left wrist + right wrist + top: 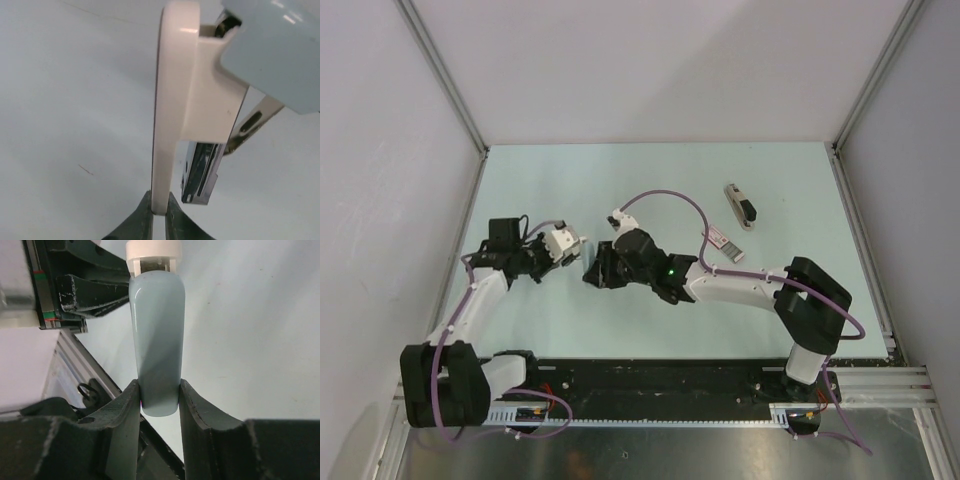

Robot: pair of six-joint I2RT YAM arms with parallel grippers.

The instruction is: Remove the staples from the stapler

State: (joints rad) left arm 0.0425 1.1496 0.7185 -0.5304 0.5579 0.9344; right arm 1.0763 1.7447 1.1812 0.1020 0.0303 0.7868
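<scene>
Left gripper (159,216) first: its dark fingertips are pinched almost together on the thin edge of the stapler's (190,100) cream arm (172,75), which stands upright and edge-on in the left wrist view. So narrow a pinch looks meant to steady that half while the other half is drawn away from it.

Just right of the cream arm the metal magazine (201,172) hangs out, a silvery channel with a dark slot down its length. Whether the staples sit inside it I cannot tell, since none shows as a separate strip.

Farther right, the right gripper (159,396) is clamped, jaws partly apart, across the pale blue cover (157,340), which is glossy and rounded. The two arms hold the stapler opened, off the table (620,180), probably to expose the magazine.

Well off to the right lie a pinkish rectangle (724,243) with a silver end and a dark tool (741,205).
</scene>
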